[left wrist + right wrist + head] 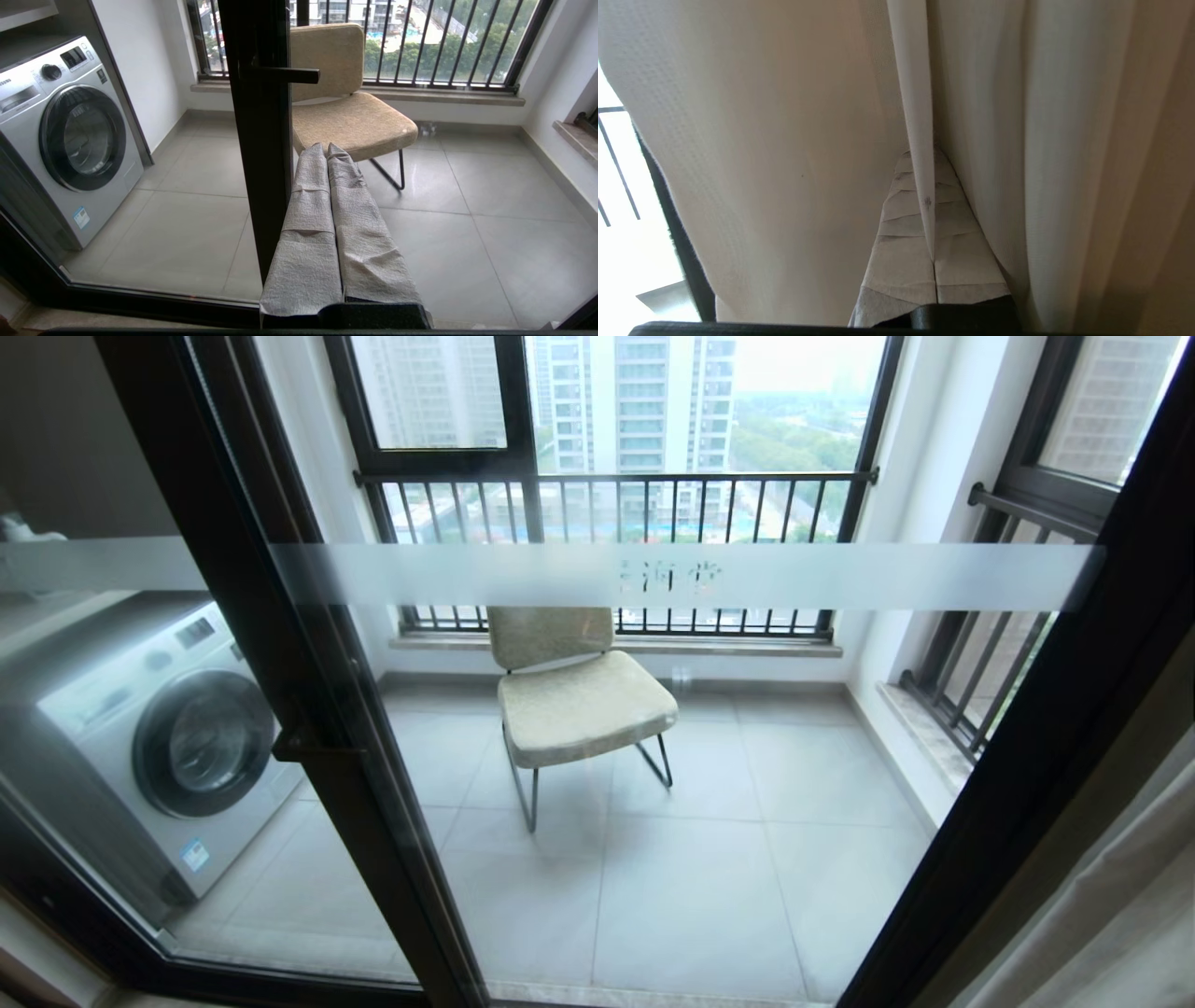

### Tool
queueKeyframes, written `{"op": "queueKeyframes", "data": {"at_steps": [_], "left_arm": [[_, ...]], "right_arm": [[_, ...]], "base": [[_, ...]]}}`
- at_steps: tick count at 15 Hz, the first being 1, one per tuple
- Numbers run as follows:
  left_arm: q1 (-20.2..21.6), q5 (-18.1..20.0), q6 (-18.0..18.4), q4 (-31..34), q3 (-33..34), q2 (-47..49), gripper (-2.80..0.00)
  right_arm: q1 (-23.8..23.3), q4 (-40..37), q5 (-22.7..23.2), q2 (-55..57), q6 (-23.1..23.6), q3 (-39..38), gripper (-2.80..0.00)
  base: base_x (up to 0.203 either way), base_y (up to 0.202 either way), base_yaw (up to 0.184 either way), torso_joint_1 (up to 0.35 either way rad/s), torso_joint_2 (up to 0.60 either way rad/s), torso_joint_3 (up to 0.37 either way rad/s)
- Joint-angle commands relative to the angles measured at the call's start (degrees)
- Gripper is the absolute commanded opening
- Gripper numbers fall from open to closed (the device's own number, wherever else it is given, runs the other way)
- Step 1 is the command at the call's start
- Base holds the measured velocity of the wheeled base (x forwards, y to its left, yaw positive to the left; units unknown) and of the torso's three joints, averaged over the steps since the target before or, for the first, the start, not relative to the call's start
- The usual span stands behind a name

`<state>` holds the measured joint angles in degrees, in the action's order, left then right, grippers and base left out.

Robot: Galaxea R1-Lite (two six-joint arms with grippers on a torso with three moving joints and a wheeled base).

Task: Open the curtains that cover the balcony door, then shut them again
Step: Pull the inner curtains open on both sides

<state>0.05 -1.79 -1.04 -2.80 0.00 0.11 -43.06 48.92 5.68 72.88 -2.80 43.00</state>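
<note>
One fold of the pale cream-white fabric curtains (920, 116) stands upright, clenched in your right gripper (934, 224), lower centre; the black-framed glass balcony door (653, 756) sits uncovered.

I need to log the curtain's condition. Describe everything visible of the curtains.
The curtains are pale cream fabric, finely woven, hanging in long vertical folds. In the head view only a strip shows at the lower right, beside the balcony door's black frame, leaving the glass uncovered. In the right wrist view they fill most of the frame, and the right gripper is shut on one thin fold edge between its wrapped fingers.
</note>
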Motion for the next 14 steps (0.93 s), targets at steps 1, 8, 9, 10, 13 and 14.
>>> {"op": "queueKeyframes", "data": {"at_steps": [1, 8, 9, 10, 13, 14], "left_arm": [[0.0, -0.1, 0.0, 0.0, 0.0, 0.0, -2.8], [0.0, -0.1, 0.0, 0.0, 0.0, 0.0, -2.8], [0.0, -0.1, 0.0, 0.1, 0.0, 0.0, -2.8], [0.0, -0.1, 0.0, 0.0, 0.0, 0.0, -2.8], [0.0, -0.1, 0.0, 0.0, 0.0, 0.0, -2.8], [0.0, -0.1, 0.0, 0.1, 0.0, 0.0, -2.8]], "right_arm": [[-0.4, 0.2, 0.0, 0.2, 0.0, 0.0, -2.8], [-1.4, -0.7, 0.1, 0.2, 0.0, 0.1, -2.8], [-1.4, -0.6, 0.1, 0.2, 0.0, 0.1, -2.8], [-1.4, -0.6, 0.1, 0.2, 0.0, 0.1, -2.8], [-1.5, -0.7, 0.2, 0.2, 0.0, 0.2, -2.8], [-1.5, -0.6, 0.2, 0.5, 0.0, 0.2, -2.8]], "base": [[0.0, -0.196, 0.001, -0.001, 0.0, 0.002], [0.0, -0.159, 0.0, 0.003, 0.0, 0.001], [0.0, 0.0, 0.0, 0.0, 0.0, 0.0], [0.0, 0.0, 0.0, 0.0, 0.0, 0.0], [0.0, 0.0, 0.0, 0.0, 0.0, 0.0], [0.0, 0.0, 0.0, 0.0, 0.0, 0.0]]}}
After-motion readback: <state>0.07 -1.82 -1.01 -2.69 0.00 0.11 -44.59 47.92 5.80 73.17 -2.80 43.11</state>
